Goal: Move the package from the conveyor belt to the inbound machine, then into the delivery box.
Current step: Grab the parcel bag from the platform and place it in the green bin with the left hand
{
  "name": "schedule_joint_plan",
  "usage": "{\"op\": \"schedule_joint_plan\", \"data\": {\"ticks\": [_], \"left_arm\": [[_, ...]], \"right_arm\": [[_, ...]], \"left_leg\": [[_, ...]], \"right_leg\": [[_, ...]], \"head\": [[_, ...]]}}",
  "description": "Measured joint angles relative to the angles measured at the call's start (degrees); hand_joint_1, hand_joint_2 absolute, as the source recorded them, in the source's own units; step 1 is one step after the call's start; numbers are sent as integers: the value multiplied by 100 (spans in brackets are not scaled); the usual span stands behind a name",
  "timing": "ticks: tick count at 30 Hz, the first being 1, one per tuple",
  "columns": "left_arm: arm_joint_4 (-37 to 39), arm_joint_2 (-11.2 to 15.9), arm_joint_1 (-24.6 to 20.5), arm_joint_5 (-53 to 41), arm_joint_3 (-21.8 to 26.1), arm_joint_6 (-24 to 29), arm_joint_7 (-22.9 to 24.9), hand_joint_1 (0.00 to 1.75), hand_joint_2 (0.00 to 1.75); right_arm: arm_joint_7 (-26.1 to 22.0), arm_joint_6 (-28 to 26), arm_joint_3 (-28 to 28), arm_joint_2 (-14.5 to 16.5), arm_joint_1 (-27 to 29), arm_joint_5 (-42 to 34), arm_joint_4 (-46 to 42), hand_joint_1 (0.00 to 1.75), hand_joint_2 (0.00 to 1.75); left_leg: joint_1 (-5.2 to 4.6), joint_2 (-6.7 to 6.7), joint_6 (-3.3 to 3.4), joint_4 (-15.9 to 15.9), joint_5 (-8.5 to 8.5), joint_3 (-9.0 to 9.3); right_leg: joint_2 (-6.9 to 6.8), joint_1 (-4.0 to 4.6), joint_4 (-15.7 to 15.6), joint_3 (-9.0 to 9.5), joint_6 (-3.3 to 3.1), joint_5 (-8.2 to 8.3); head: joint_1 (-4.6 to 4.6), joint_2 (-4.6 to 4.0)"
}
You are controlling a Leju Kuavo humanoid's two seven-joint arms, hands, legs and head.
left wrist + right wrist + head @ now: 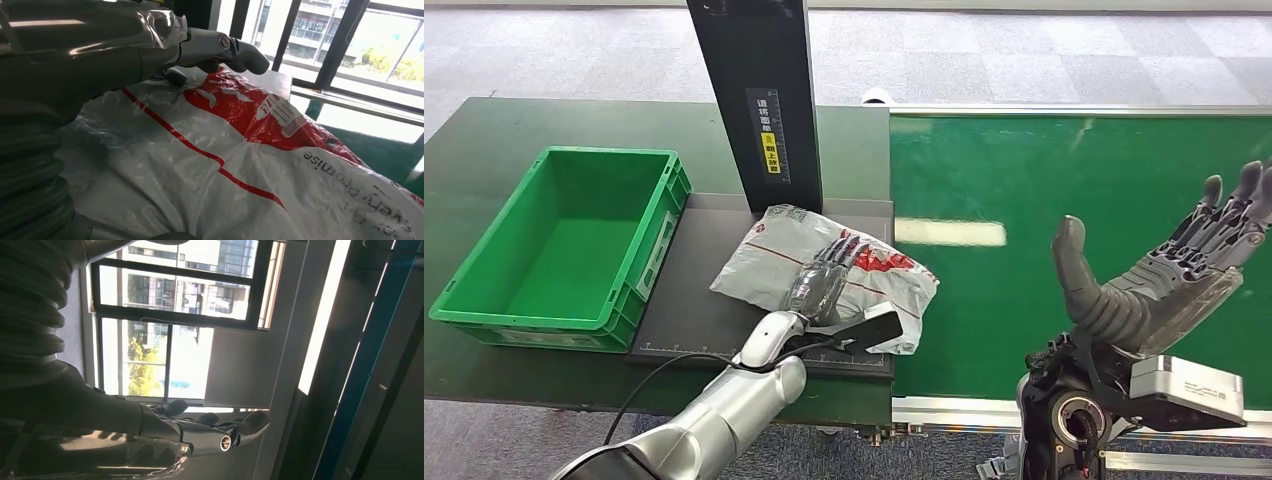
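White package (pixel 774 262) with red print, green crate (pixel 484 290), green belt (pixel 1044 180)

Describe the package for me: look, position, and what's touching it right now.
The package is a soft white plastic mailer bag, crinkled and glossy, with red stripes and a red printed patch. It lies flat on the dark platform of the inbound machine, at the foot of its black post, beside the conveyor belt. The left hand rests on top of it, fingers laid across the print.

White-red package (pixel 774 262) — flat, on inbound machine (pixel 694 300)
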Motion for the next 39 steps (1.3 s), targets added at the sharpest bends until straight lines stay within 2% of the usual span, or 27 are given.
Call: {"op": "schedule_joint_plan", "data": {"ticks": [4, 5, 8, 9, 13, 22, 26, 29, 32, 35, 39], "left_arm": [[120, -41, -60, -99, -73, -160, 81, 1, 175], [140, -49, -73, -111, -87, -206, 104, 35, 175], [191, -63, -106, -116, -134, -457, 174, 163, 175], [204, -64, -108, -83, -146, -542, 181, 172, 175], [256, -66, -100, 145, -136, -659, 105, 175, 175], [279, -62, -116, 455, 93, -477, -207, 175, 175], [227, -40, -100, 874, 429, -98, -758, 175, 175], [-81, -12, -32, 1440, 804, 217, -1569, 175, 175], [-1057, -2, 242, 2117, 1172, 350, -2243, 175, 175], [-2864, 61, 763, 2428, 1258, 392, -2302, 175, 175], [-5385, 266, 1387, 2372, 1117, 841, -2213, 175, 175]], "right_arm": [[-1, 4, -14, 0, -4, -9, 0, 0, 175], [0, 4, -16, 0, -5, -11, 0, 0, 175], [1, -1, -27, -1, -4, -15, 0, 0, 175], [1, -5, -33, -1, -2, -16, 0, 0, 175], [4, -28, -55, -1, 20, -14, 0, 0, 175], [49, -25, -102, 0, 63, 8, -2, 0, 175], [108, -25, -149, 0, 69, 28, -2, 0, 175], [110, -55, -192, -1, 112, 29, -2, 0, 175], [97, -133, -232, -3, 183, 29, -1, 0, 175], [70, -205, -282, -10, 246, 14, 0, 0, 175], [13, -286, -346, -21, 303, -62, 19, 0, 175]], "left_leg": [[0, -1, 0, 0, 0, 1], [0, -1, 0, 0, 0, 1], [0, -2, 0, 0, 0, 5], [0, -2, 0, 0, 0, 6], [0, -2, 0, 0, 0, 9], [0, 0, 0, 0, 0, 15], [1, 1, 0, 0, 0, 14], [1, 2, 0, 0, 0, 13], [1, 3, 0, 0, 0, 11], [1, 6, 0, -1, -1, 3], [1, 5, -1, -2, -2, -6]], "right_leg": [[-1, 1, 0, 1, 0, 0], [-1, 1, 0, 2, 0, 0], [-2, 1, 0, 6, 0, 0], [-2, 1, 0, 8, 0, 0], [-2, 0, 0, 11, 0, 0], [-1, 1, 0, 14, 0, 0], [-1, 1, 0, 10, 0, 0], [-1, 1, 0, 9, 0, 0], [2, 1, 1, 8, 0, 0], [5, 1, 1, 1, 0, 0], [4, 2, 1, -10, -1, -2]], "head": [[0, 0], [0, 0], [0, 0], [0, 0], [1, 0], [0, 0], [0, 0], [0, 0], [0, 0], [1, 0], [-1, 0]]}}
